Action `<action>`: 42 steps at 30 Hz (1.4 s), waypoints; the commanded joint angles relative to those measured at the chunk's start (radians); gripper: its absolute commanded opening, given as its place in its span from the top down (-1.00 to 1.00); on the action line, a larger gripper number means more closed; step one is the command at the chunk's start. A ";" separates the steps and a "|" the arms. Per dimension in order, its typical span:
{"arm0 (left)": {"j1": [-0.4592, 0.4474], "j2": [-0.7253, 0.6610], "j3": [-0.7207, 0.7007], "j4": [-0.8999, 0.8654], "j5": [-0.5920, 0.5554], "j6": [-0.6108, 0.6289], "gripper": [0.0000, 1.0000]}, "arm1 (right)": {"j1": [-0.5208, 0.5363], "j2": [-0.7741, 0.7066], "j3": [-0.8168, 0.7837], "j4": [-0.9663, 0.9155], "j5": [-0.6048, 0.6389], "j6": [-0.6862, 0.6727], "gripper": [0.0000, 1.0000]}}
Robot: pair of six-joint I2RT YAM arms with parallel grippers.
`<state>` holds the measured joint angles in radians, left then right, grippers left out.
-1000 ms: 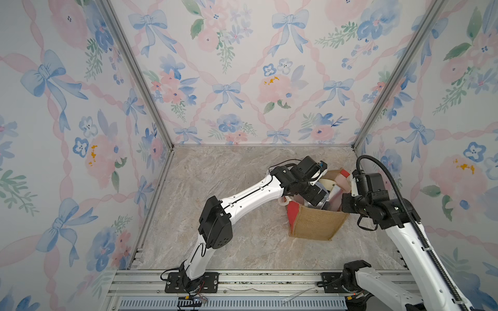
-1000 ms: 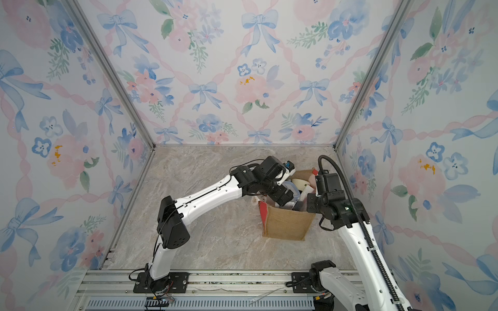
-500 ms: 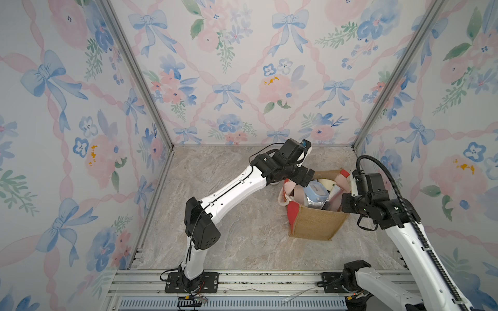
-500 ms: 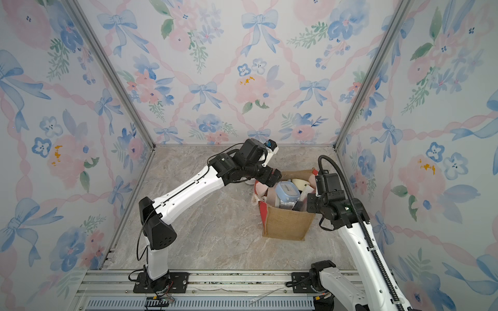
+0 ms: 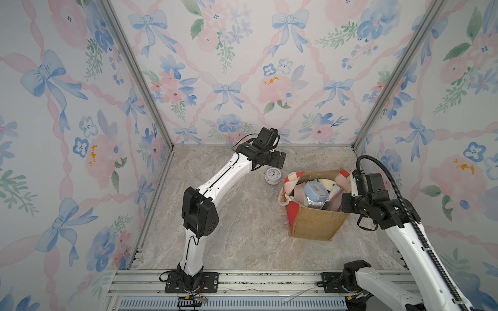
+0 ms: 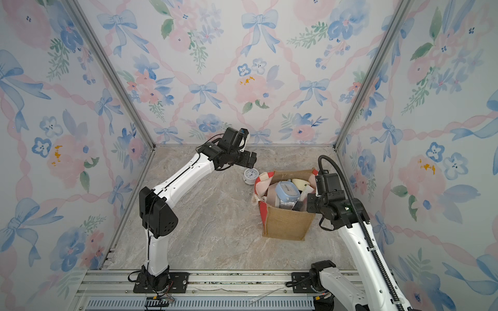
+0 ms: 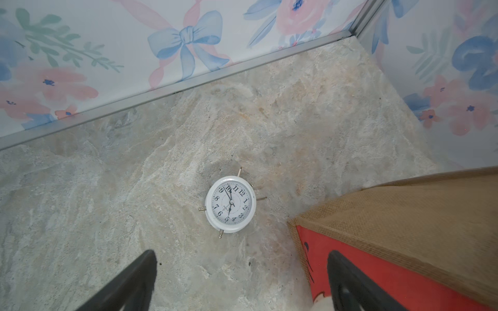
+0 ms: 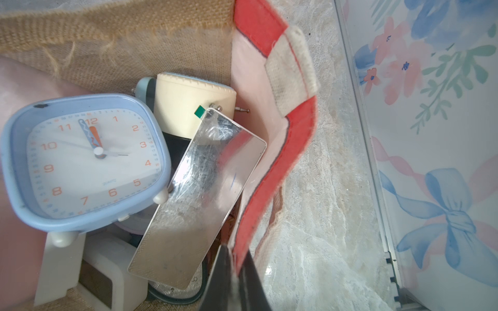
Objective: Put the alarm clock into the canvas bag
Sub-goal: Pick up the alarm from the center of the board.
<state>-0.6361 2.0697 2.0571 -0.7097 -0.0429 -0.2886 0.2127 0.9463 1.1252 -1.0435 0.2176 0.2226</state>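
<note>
Pickup approach: the left gripper (image 5: 281, 159), spread and empty, hangs above the white clock (image 7: 230, 204) lying face up on the table (image 7: 107, 188) beside the bag (image 5: 315, 223); the right gripper (image 8: 237, 272) is clenched on the bag's rim. Next, lower the left gripper astride the clock and close. A second earlier it covered the bag mouth; now it is clear, and a blue clock (image 5: 315, 191) shows inside.
</note>
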 commanded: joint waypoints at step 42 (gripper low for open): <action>0.009 0.443 0.167 -0.009 -0.094 -0.027 -0.91 | 0.011 -0.008 0.001 0.015 0.009 -0.015 0.88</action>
<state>-0.6342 2.4996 2.2490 -0.7048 -0.1272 -0.3328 0.2127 0.9466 1.1252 -1.0435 0.2176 0.2226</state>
